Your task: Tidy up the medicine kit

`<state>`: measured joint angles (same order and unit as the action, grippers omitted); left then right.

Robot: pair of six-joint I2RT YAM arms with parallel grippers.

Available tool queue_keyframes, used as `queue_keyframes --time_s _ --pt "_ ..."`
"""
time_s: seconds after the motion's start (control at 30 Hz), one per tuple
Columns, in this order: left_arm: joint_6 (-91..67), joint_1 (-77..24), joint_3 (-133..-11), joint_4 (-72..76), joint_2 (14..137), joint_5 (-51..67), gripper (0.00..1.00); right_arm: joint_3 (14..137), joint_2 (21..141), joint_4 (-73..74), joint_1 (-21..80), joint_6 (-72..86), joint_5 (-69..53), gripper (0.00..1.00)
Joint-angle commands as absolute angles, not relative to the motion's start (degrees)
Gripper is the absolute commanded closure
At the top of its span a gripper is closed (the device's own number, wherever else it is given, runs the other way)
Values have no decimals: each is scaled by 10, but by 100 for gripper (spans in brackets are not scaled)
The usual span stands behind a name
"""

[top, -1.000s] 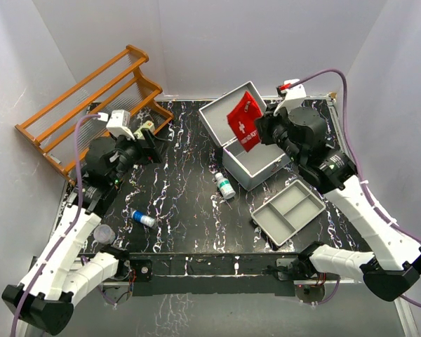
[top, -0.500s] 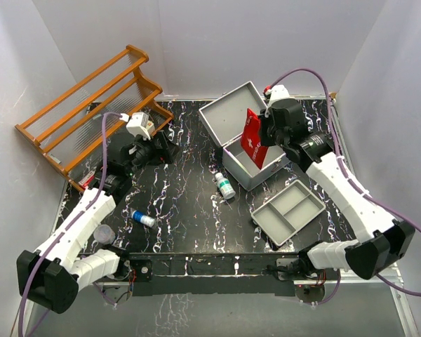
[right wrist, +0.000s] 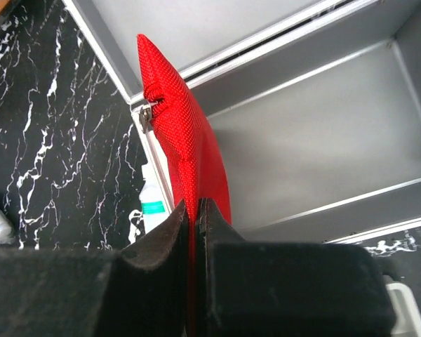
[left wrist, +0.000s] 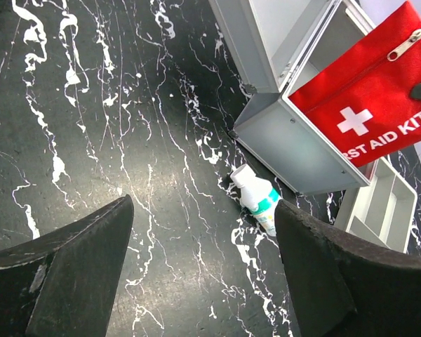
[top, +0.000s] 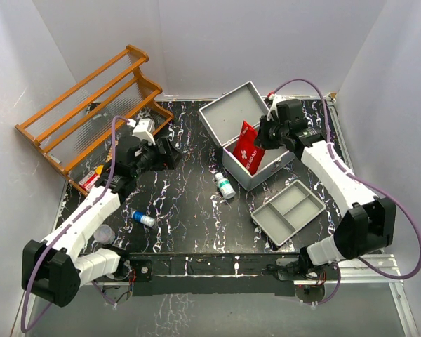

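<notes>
Red "AID KIT" pouch (left wrist: 365, 116) pinched by right end effector (right wrist: 191, 210) at open medicine kit (top: 256, 173), white bottle (top: 225, 185) beside; left end effector (left wrist: 203, 205) wide.

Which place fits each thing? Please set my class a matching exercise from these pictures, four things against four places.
Things: 1 red first-aid pouch; 2 white bottle; 3 divided grey tray; 4 wooden rack.
Places: A lying on its side by a corner of the medicine kit; B at the far left corner; C pinched in the right gripper over the open medicine kit; D flat on the table, toward its near right edge.
Pairs: 1-C; 2-A; 3-D; 4-B.
</notes>
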<state>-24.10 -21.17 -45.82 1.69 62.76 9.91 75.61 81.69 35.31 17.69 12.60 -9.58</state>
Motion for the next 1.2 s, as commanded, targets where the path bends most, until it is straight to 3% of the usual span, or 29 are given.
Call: queue_keyframes --time_s 0.0,0.07,0.33,0.47,0.67,0.77,0.9,1.17 --pt "-239 -210 -475 17 640 120 21 725 839 287 155 163 -166 100" --pt "-239 -210 -476 17 644 127 21 720 852 275 153 163 -149 99" --pt "-238 -210 -486 -3 644 111 20 738 874 272 151 177 -8 46" --pt "-243 -211 -526 -72 663 86 17 723 838 251 151 205 100 30" --pt "-243 -211 -570 -132 702 82 16 675 787 276 150 299 260 22" --pt "-245 -210 -570 -136 709 80 16 648 777 293 145 339 281 21" --pt "-244 -210 -570 -140 711 85 16 631 793 302 127 372 224 22" --pt "-244 -210 -575 -155 714 96 16 643 846 267 116 372 111 37"
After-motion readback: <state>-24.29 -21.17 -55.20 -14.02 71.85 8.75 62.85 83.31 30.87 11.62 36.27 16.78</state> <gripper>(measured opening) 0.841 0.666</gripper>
